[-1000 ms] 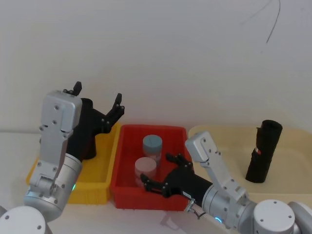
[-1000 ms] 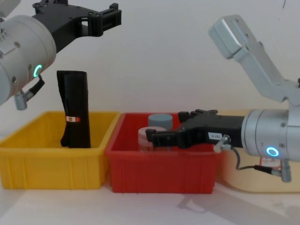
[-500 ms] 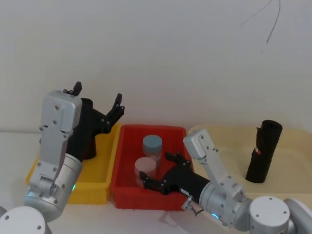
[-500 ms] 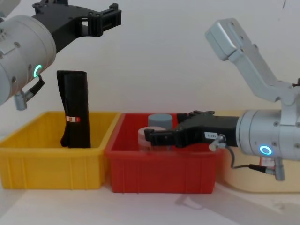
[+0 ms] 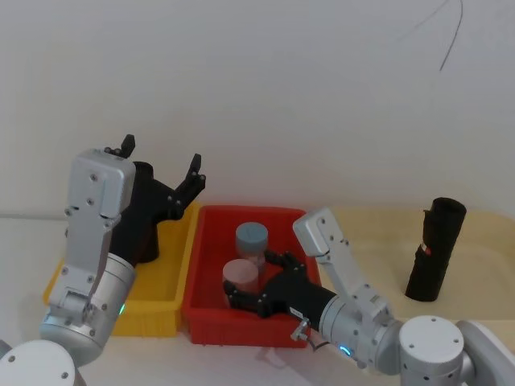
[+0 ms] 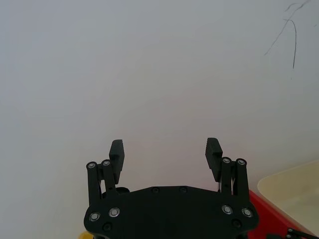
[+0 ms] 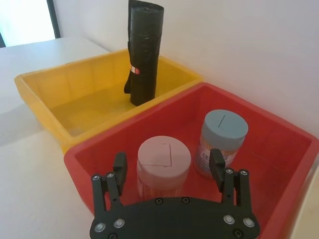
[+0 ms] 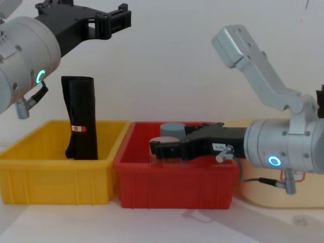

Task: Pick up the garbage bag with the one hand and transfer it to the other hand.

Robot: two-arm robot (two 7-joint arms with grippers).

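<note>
Standing in the yellow plastic bin (image 8: 30, 172), the rolled black garbage bag (image 8: 81, 117) waits beneath the spread left gripper (image 8: 109, 18).

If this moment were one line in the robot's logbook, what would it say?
garbage bag: upright in yellow bin, ungrasped | left gripper: open, raised above bag | right gripper: open, over red bin, by pink-lidded jar

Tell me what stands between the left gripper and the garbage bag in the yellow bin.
Nothing visible does. The left gripper hangs open above and beside the garbage bag, which stands upright in the yellow bin with only air between them. The right gripper is over the red bin, off that path.
</note>
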